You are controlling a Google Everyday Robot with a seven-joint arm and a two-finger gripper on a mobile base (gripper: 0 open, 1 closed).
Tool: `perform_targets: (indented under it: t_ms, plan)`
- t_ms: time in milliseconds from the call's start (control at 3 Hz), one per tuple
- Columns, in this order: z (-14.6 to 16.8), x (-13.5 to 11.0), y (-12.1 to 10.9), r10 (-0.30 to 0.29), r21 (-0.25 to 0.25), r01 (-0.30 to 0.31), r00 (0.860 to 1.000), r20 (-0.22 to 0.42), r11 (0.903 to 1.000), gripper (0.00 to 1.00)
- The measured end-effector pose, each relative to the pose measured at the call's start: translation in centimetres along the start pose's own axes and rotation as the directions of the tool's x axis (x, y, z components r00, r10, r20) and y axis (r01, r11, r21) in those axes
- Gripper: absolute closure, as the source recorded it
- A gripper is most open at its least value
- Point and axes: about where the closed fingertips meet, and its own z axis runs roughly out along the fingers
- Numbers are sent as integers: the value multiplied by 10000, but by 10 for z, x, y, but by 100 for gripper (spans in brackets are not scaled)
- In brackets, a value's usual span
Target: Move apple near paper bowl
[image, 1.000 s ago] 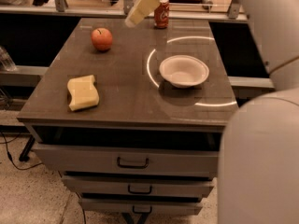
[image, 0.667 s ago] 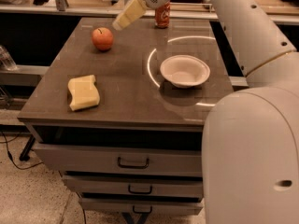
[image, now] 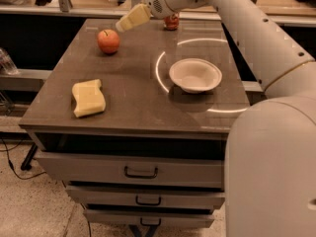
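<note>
The red-orange apple (image: 108, 41) sits on the dark table top at the far left. The white paper bowl (image: 195, 75) sits right of centre, well apart from the apple. My gripper (image: 129, 20) reaches in from the upper right on the white arm. Its pale tip hangs just above and to the right of the apple, not touching it. It holds nothing that I can see.
A yellow sponge (image: 89, 98) lies at the front left of the table (image: 143, 107). A red soda can (image: 171, 22) stands at the back, partly behind my arm. My white arm and body fill the right side. Drawers are below the table edge.
My gripper has moved left and down from near the soda can toward the apple. The apple, bowl and sponge have not moved on the table.
</note>
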Motion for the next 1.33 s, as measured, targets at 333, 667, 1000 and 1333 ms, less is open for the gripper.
perform_targets:
  t_ms: [333,667,1000,1333]
  plan:
    - [0,0,1,-50,-50,50,10000,-37,10000,0]
    - [44,9,20,340,-374,-341,9994,-32,9987,0]
    - [80,23,37,755,-549,-768,9968,-264,9955,0]
    - [106,22,53,931,-739,-934,9956,-75,9929,0]
